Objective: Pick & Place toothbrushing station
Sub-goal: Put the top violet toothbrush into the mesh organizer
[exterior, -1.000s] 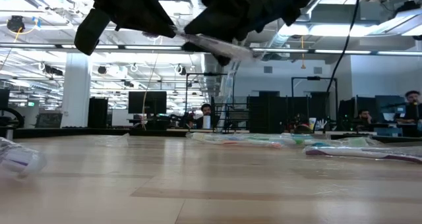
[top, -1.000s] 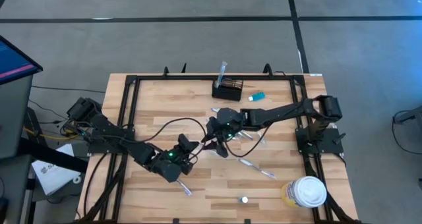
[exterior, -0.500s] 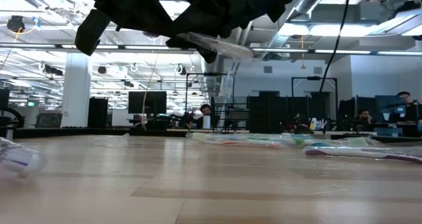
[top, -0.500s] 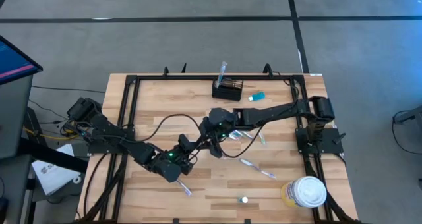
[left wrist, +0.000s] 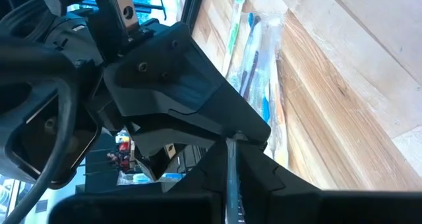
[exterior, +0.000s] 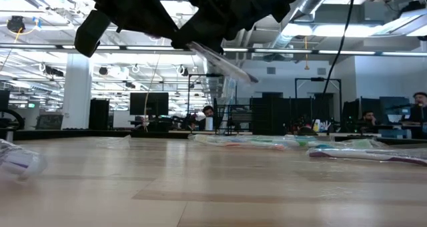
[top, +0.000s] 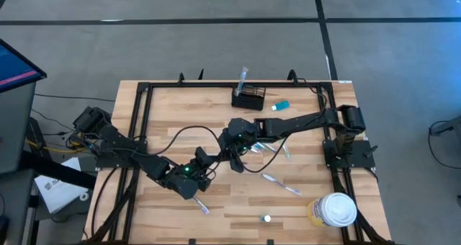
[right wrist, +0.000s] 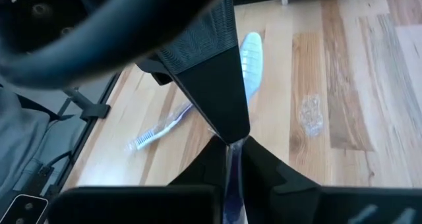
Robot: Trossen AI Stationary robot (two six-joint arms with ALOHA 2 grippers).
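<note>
The small black wire-mesh holder (top: 248,98), seen at upper centre of the high view, is judged light, rigid and best gripped by a rim wall, while a wrapped toothbrush (exterior: 220,61) is pinched by both the closed left gripper (top: 207,161) and right gripper (top: 229,149).
</note>
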